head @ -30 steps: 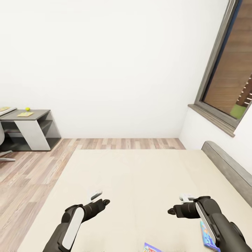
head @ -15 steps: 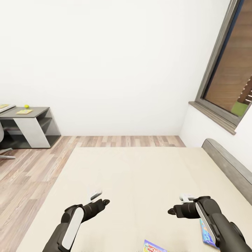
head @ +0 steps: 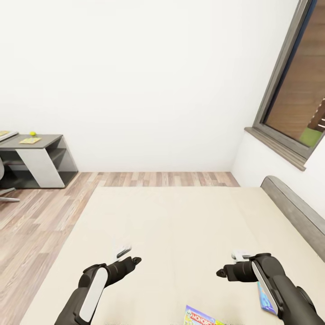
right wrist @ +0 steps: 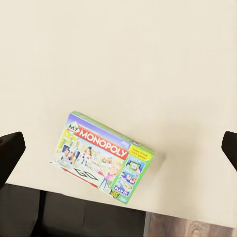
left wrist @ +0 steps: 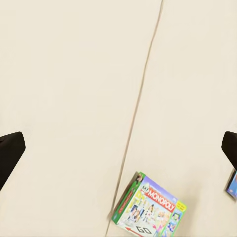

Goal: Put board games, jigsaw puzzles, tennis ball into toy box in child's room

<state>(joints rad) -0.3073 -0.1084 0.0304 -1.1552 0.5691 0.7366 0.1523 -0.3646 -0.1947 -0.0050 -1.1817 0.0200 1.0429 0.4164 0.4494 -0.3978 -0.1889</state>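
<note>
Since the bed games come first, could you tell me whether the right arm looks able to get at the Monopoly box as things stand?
Probably yes: the Monopoly box lies flat on the bed near its edge, with nothing on it.

Board game box (right wrist: 101,158) lying on bed (right wrist: 148,59): lid lettered "MY MONOPOLY", white on red banner; "GO" on board corner printed below. Same box (left wrist: 149,206) in left wrist view, same lettering. Smaller print illegible.
</note>
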